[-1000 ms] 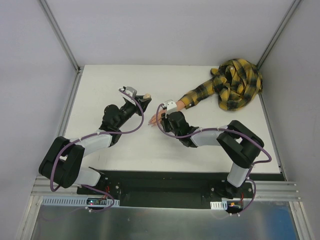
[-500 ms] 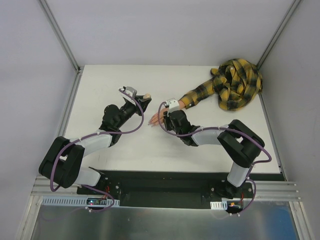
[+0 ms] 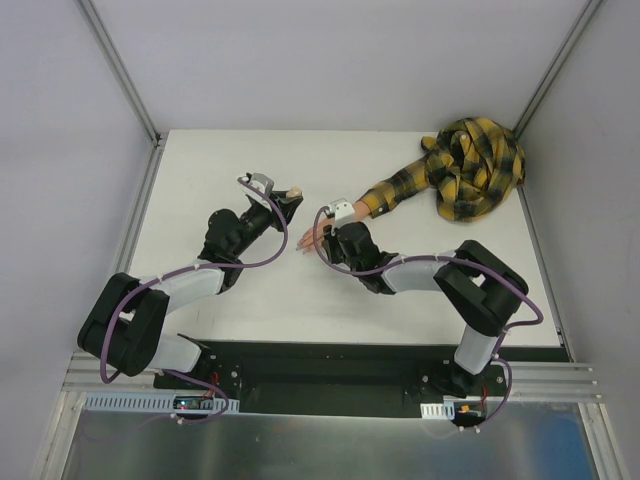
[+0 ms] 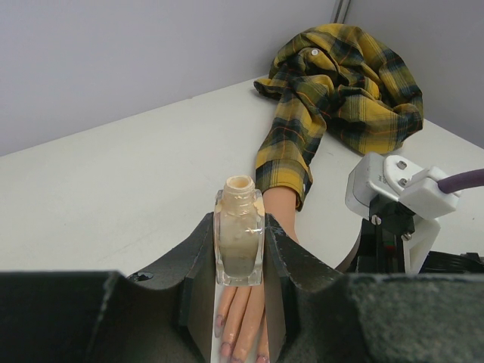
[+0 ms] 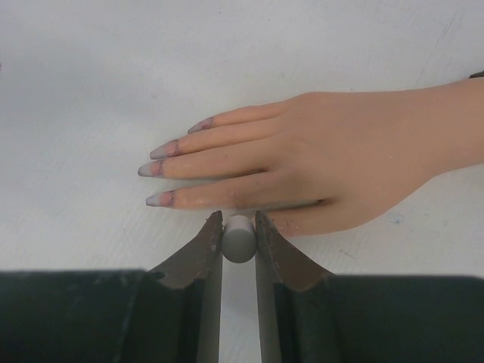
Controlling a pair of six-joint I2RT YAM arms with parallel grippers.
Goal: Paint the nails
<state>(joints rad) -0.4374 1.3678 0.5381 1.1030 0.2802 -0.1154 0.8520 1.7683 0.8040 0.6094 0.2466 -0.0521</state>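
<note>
Finds the left claw (image 4: 239, 261) clamped on a small beige bottle (image 4: 239, 227), upright and uncapped at the neck. Places this claw (image 3: 285, 200) left of the mannequin hand (image 3: 312, 237) in the overhead view, near but apart. Finds the right claw (image 5: 237, 217) closed on a grey round-ended piece (image 5: 239, 239), just beside the near edge of the hand; cannot tell from the wrist view whether they touch. Records the mannequin hand (image 5: 318, 159) lying palm down on the white counter (image 3: 300, 300), fingers straight and close together. Locates the nails (image 5: 155, 200) at the fingertips, pale lilac-grey, pointing towards the left claw's side. Notes the yellow-black plaid sleeve (image 4: 291, 144) running from the wrist to a bunched heap at the far right corner of the counter.
</note>
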